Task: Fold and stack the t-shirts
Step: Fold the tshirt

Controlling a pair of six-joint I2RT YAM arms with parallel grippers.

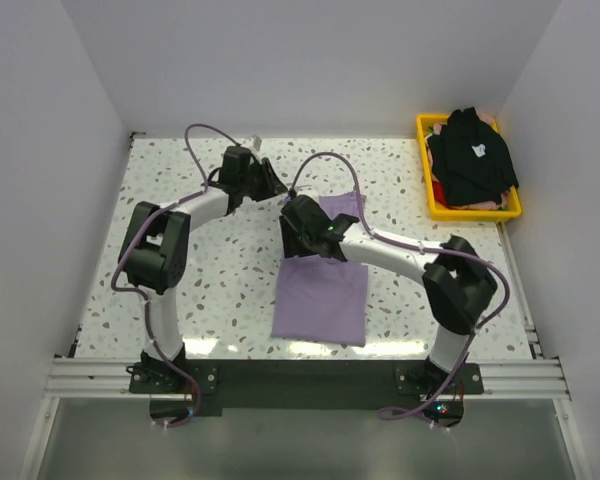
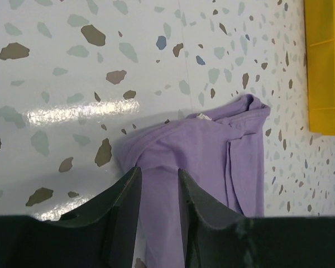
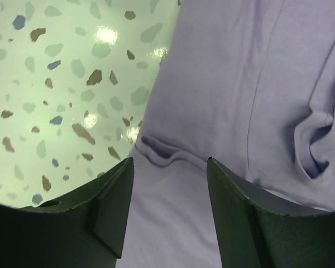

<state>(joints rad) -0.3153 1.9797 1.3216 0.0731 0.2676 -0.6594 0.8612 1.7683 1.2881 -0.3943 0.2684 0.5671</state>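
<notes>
The lavender t-shirt (image 1: 320, 300) lies partly folded at the table's middle, with a bunched part (image 1: 342, 205) behind the right arm. My left gripper (image 1: 272, 185) is behind it. In the left wrist view the left gripper (image 2: 159, 176) has its jaws part open above the lavender t-shirt (image 2: 212, 151). My right gripper (image 1: 320, 245) is over the shirt's middle. In the right wrist view the right gripper (image 3: 170, 164) is open, with the lavender t-shirt (image 3: 240, 84) under it and a fold edge between the fingers. The black t-shirt (image 1: 470, 160), with a white chest mark, lies in the basket.
A yellow plastic basket (image 1: 432, 205) stands at the back right corner with other clothes under the black shirt; its side shows in the left wrist view (image 2: 324, 67). White walls close in the speckled table (image 1: 220, 270) on three sides.
</notes>
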